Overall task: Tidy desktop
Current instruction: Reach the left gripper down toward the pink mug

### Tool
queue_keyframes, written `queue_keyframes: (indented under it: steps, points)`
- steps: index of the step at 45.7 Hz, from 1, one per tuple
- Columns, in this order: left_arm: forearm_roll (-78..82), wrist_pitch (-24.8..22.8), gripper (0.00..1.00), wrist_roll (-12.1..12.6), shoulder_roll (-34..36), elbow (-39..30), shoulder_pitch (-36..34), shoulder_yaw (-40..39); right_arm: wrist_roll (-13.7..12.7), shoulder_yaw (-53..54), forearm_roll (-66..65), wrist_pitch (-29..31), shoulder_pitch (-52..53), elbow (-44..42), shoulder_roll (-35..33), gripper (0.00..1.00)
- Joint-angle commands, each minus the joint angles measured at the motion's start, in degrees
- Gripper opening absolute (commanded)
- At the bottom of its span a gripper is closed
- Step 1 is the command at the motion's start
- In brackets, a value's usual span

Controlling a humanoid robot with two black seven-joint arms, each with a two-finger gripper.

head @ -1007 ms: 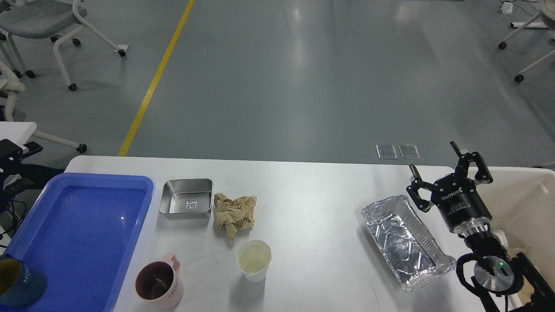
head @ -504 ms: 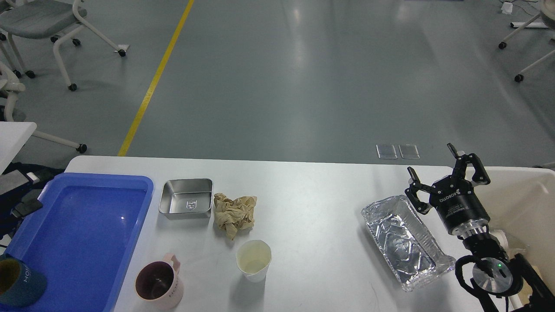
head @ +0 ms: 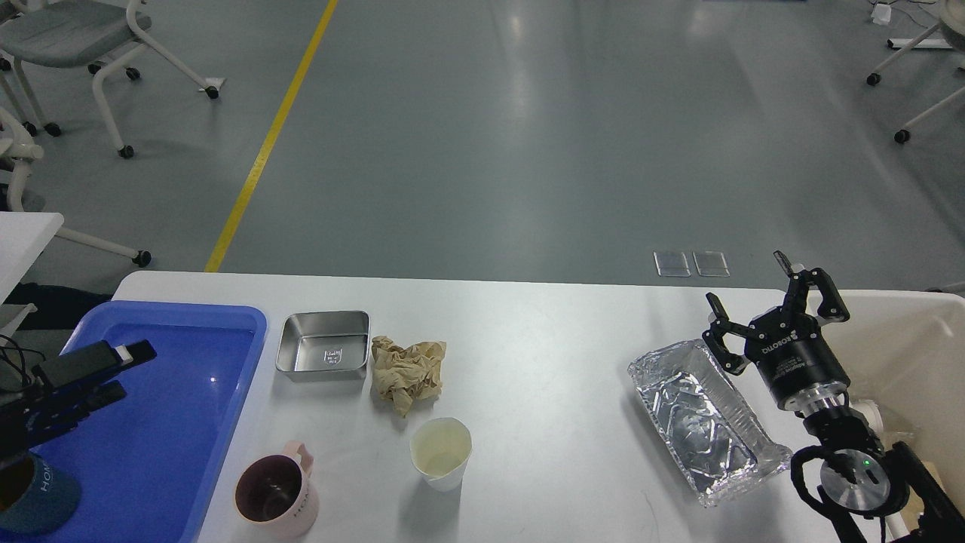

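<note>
My left gripper (head: 124, 368): finger gap unreadable. Teal cup (head: 34, 494) and blue tray (head: 151, 452) cut by the frame edge.

Blue tray (head: 151, 452), steel pan (head: 324, 347), crumpled paper (head: 407, 373), foil tray (head: 705, 418).

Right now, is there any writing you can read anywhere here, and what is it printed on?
"ROBOTIQ": on the right gripper, on its black body; smaller print beside it is unreadable.
"HOM...", cut off: on the teal cup in the blue tray.
Emblem in the metal tin: too small to read.
</note>
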Motion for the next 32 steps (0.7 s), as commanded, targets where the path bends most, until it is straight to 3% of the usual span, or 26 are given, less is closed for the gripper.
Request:
queue_keyframes:
  steps: [1, 20, 26, 32]
  points:
    - [0.19, -0.45, 0.98, -0.49, 0.05, -0.07, -2.42, 5.53, 0.00, 0.00, -0.09, 0.00, 0.09, 0.00, 0.19, 1.00]
    - [1.33, 1.66, 0.98, 0.03, 0.58, -0.50, -3.66, 7.74, 0.00, 0.00, -0.09, 0.00, -0.44, 0.00, 0.19, 1.00]
    - [4.76, 6.58, 0.98, 0.56, 1.28, -2.87, -1.90, 9.23, 0.00, 0.00, -0.09, 0.00, -0.44, 0.00, 0.19, 1.00]
    - [4.94, 7.29, 0.98, 1.70, 1.81, -4.63, -1.28, 11.34, 0.00, 0.00, -0.09, -0.09, -0.79, 0.09, 0.19, 1.00]
